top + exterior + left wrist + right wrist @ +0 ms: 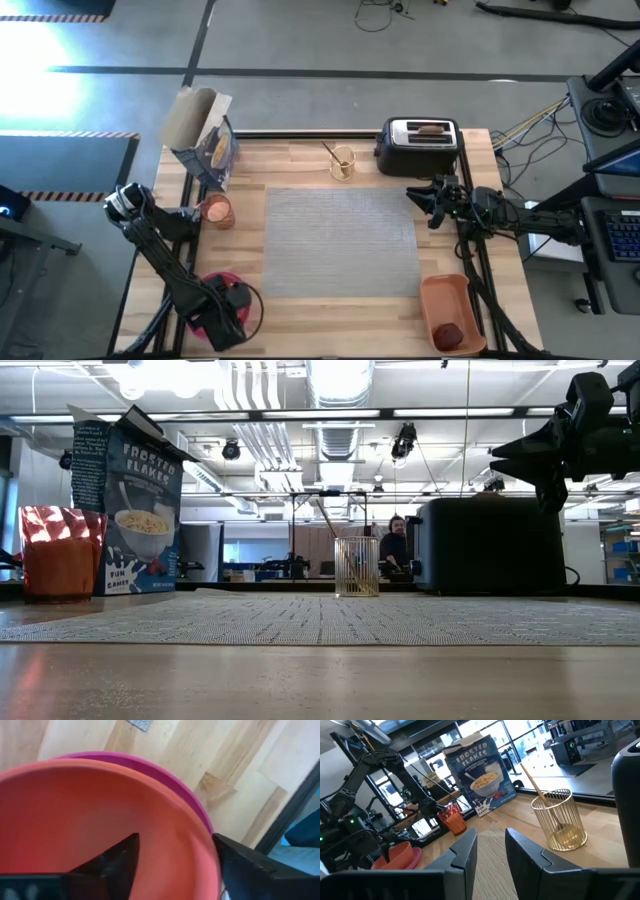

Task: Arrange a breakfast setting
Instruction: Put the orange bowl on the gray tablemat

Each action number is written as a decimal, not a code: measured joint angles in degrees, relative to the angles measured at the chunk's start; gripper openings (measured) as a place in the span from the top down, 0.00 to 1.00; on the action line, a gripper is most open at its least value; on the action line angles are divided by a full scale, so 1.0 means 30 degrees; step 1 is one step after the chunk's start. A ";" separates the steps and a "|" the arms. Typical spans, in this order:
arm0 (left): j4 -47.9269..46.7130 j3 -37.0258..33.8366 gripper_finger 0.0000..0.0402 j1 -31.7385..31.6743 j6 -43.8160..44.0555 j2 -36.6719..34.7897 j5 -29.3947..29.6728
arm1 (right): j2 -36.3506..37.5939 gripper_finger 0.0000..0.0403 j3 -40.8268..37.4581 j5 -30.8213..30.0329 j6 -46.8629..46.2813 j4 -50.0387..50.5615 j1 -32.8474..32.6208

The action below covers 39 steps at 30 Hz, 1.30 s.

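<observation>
The orange-red bowl sits on the round pink plate at the table's near left. My left gripper is open and comes down on the bowl, with its fingers on either side of the bowl's rim. My right gripper is open and empty. It hovers in front of the toaster, which holds the brown toast slice. The gold spoon stands in a gold wire holder. The orange cup stands at the left. The dark red fruit lies in the orange tray. My left gripper has one finger inside the bowl and the other finger outside its rim, coming from above. I cannot tell whether either finger touches the rim. The bowl rests on the plate.
A grey placemat covers the table's middle. A cereal box stands at the far left, behind the cup. In the low view a person shows far behind the table.
</observation>
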State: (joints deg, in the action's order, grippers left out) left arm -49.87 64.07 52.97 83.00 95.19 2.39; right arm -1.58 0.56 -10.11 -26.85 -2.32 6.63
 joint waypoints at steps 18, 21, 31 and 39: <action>-0.0231 0.0983 0.97 -0.0051 0.0146 0.0002 -0.0546 | 0.0000 0.77 0.0000 0.0000 0.0000 0.0004 0.0000; -0.0406 0.1747 1.00 -0.0172 -0.0040 -0.0003 -0.0491 | -0.0006 0.77 0.0000 0.0000 0.0001 0.0004 0.0000; -0.2305 0.3980 1.00 -0.1660 -0.2866 -0.0002 0.1121 | -0.0005 0.77 0.0000 0.0000 0.0007 -0.0003 0.0000; -0.2147 0.4616 1.00 -0.4031 -0.9135 0.0009 0.4026 | -0.0004 0.77 0.0000 0.0000 0.0000 0.0000 0.0000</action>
State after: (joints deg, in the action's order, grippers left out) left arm -56.31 77.92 40.88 55.60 95.21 14.47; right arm -1.60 0.56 -10.11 -26.85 -2.32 6.63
